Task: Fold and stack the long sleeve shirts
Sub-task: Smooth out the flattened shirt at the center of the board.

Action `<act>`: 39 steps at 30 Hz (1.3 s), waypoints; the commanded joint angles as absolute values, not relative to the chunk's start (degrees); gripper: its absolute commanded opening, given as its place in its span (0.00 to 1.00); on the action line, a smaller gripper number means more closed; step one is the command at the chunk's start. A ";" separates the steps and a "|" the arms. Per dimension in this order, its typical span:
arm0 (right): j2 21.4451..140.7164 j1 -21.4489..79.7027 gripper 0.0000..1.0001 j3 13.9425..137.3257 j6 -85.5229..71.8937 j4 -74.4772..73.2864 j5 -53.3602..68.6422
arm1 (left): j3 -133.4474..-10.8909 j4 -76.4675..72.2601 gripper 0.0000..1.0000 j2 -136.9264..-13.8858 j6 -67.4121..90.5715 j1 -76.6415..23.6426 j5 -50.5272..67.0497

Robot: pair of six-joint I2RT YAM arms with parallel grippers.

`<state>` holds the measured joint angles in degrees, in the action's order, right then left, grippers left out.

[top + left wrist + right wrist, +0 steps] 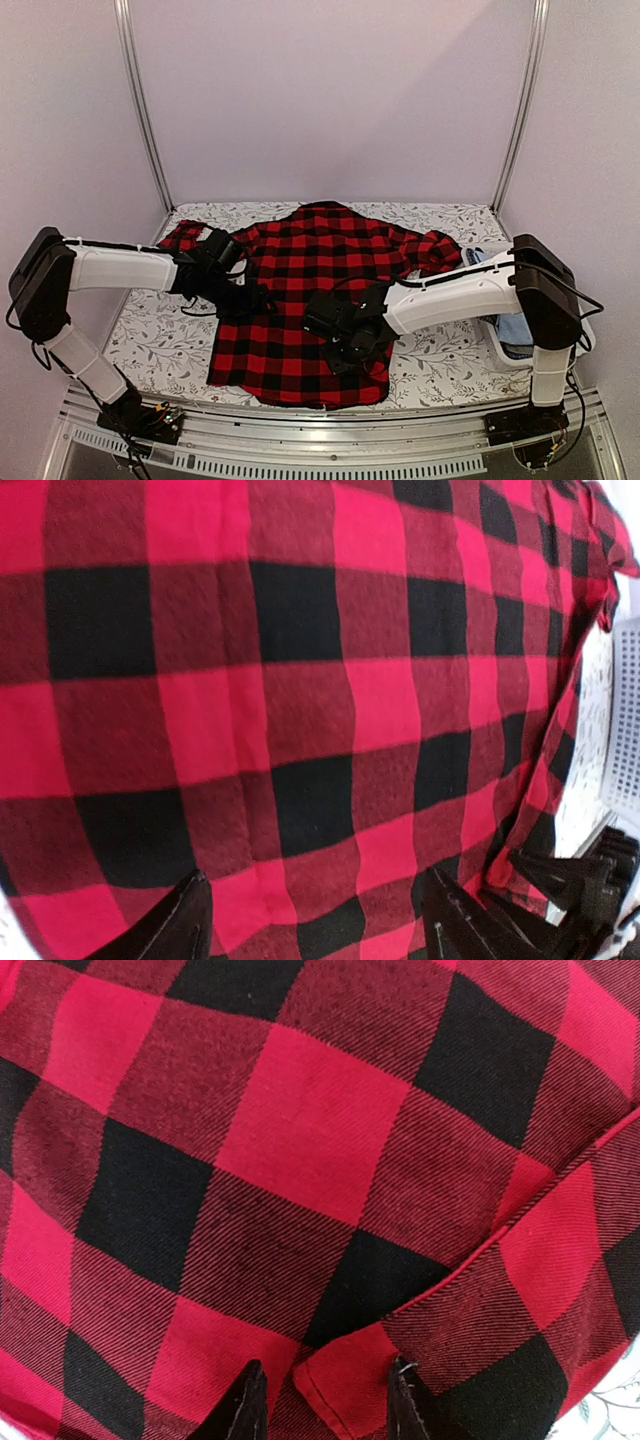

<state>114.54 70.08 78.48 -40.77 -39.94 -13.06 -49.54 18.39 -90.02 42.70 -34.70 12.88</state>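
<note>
– What covers the table?
– A tablecloth (440, 365), white with grey sprigs. It lies bare at 9 and at 5 o'clock.
– Anything at 3 o'clock?
– A white basket (503, 352) at the table's edge, with blue cloth (515, 330) in it. What that cloth is, I cannot tell.
– And farther back?
– A left post (145, 110) of metal at 10 o'clock and a right post (523, 100) at 2, both leaning inward toward the bottom. A lilac wall (330, 100) stands at 12.
– At 6 o'clock?
– A metal rail (330, 432) runs along the near edge.
</note>
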 commanded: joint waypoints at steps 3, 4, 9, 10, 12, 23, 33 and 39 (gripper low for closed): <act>117.26 70.49 0.40 79.34 -41.15 -39.02 -12.53 | -43.52 16.05 0.71 -89.03 47.50 -38.52 13.01; 117.32 70.50 0.40 79.23 -41.40 -39.20 -12.83 | -42.30 16.00 0.71 -88.66 48.03 -38.54 12.68; 116.21 70.49 0.37 78.22 -43.33 -40.13 -14.92 | -38.86 17.77 0.71 -86.53 49.27 -38.51 8.32; 115.75 70.49 0.35 78.08 -43.65 -40.13 -15.07 | -38.56 18.25 0.71 -86.45 49.38 -38.42 7.52; 115.30 70.49 0.32 77.98 -44.06 -40.48 -15.60 | -38.11 18.89 0.71 -86.35 49.31 -38.46 6.27; 113.05 70.49 0.14 76.79 -45.82 -40.76 -17.54 | -37.12 20.27 0.71 -88.21 49.60 -38.28 3.37; 107.86 70.49 0.00 74.03 -47.55 -43.68 -19.25 | -36.65 22.38 0.71 -88.28 49.44 -37.11 0.33; 100.80 70.49 0.00 66.06 -51.19 -47.20 -18.38 | -35.57 22.94 0.71 -88.33 49.64 -35.39 0.17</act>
<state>105.73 70.13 71.05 -47.72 -42.96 -17.69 -39.05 15.92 -86.24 49.56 -37.30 3.68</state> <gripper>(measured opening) 0.004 0.712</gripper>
